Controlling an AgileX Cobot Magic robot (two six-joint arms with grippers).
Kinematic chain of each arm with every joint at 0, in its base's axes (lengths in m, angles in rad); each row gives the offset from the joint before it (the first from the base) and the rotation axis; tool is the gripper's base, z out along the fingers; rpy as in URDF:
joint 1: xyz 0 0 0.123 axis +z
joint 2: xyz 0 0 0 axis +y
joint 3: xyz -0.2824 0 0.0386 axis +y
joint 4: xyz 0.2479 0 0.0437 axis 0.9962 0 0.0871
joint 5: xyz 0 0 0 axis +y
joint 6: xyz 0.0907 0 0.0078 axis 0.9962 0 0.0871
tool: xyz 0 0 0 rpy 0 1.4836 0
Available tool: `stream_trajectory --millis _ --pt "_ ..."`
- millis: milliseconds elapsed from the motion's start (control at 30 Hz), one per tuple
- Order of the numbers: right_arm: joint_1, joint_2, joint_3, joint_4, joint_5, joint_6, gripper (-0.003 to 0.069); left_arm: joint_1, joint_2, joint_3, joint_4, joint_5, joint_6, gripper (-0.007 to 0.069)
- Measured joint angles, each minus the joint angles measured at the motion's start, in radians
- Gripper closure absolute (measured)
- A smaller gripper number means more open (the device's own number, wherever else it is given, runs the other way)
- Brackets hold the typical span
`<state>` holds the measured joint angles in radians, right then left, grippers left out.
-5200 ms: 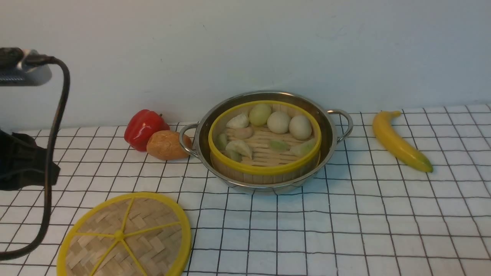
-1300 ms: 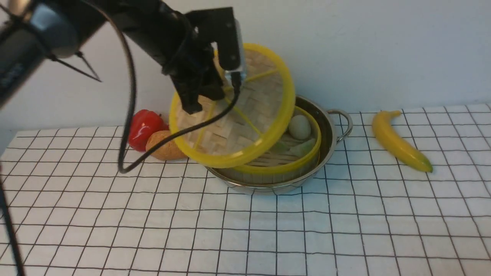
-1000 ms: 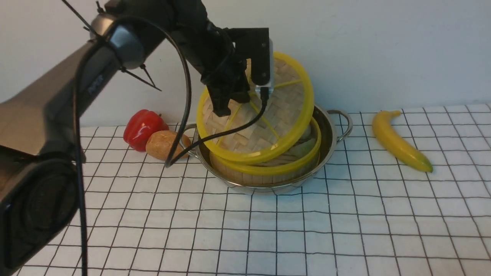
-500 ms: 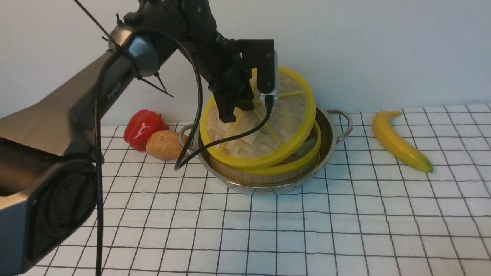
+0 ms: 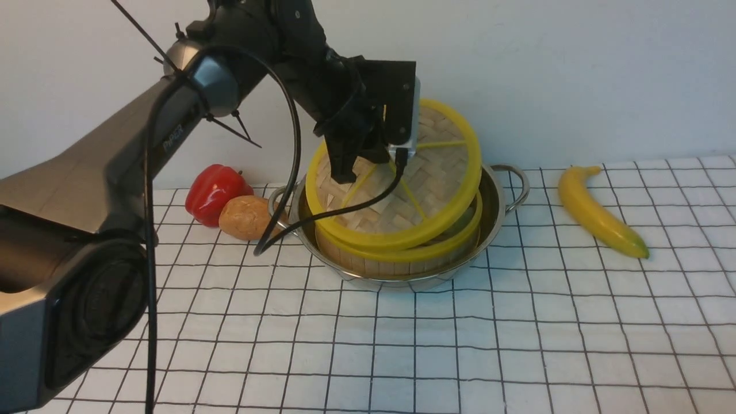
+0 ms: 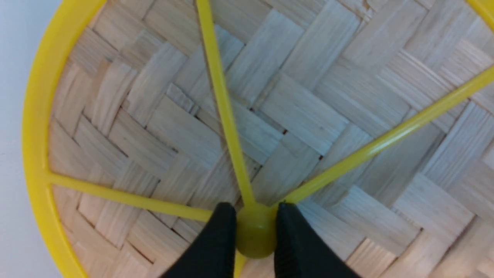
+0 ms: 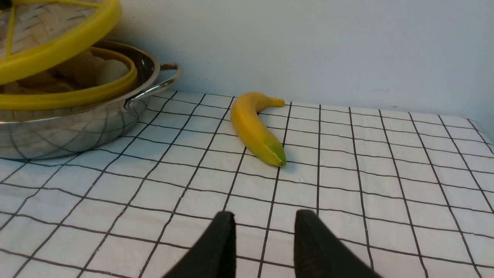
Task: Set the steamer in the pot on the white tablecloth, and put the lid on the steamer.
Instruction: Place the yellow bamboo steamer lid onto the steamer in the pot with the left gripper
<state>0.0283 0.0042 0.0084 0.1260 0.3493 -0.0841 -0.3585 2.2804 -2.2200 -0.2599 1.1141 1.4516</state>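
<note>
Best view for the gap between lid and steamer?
Right wrist view: it looks side-on, showing the lid tilted above the steamer's rim. The front view shows only a narrow sliver at the near right; the left wrist view shows just the lid's top.

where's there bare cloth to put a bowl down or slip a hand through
Open cloth lies in front of the pot, and more to the right of the banana. A narrower strip runs between banana and pot handle. It's crowded left of the pot, where the pepper and potato sit under the arm's cable.
</note>
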Motion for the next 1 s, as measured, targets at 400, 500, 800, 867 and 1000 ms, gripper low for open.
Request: stream_trajectory --millis 400,500,800,867,1000 --pt "0.0 0.0 0.0 0.0 0.0 0.0 0.0419 -0.002 0.081 -0.007 -0.034 -0.076 0.027 0.0508" --pt "0.0 0.0 0.0 0.0 0.0 0.0 0.0419 -0.002 0.081 -0.007 -0.047 -0.076 0.035 0.0508" --pt "0.0 0.0 0.0 0.0 0.0 0.0 0.0419 0.002 0.086 -0.008 -0.076 -0.062 0.054 0.0508" --pt "0.0 0.0 0.0 0.0 0.0 0.0 0.0419 0.002 0.086 -0.008 -0.076 -0.062 0.053 0.0508" --pt "0.0 0.0 0.0 0.0 0.0 0.0 0.0419 0.002 0.086 -0.008 -0.076 -0.062 0.056 0.0508"
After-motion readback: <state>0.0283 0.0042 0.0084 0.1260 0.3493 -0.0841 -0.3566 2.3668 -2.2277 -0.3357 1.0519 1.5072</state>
